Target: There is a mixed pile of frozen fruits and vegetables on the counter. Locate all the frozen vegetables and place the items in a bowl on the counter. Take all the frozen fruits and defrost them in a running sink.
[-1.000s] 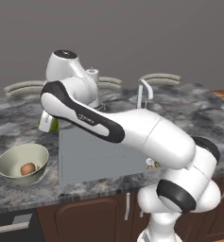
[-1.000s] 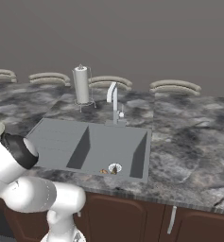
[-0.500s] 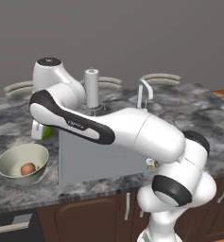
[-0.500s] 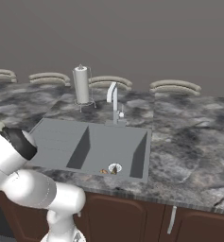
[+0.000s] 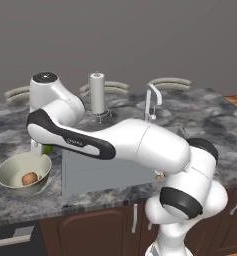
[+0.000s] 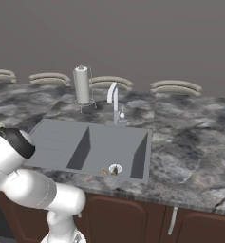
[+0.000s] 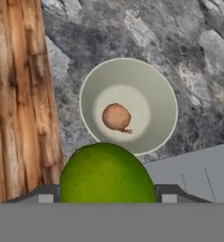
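Marbled counter (image 7: 132,28), lime-green ball (image 7: 107,174) hiding hand's fingertips

Lime-green ball (image 7: 107,174); cream-green bowl (image 7: 166,94); grey marbled counter (image 7: 146,33).

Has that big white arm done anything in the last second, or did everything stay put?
The arm has swung further left along the counter, toward the bowl. Its claw carries the lime-green ball between its fingers, now just short of the bowl. The reddish-brown lump lies in the bowl as before, and the orange-brown lump stays by the sink drain.
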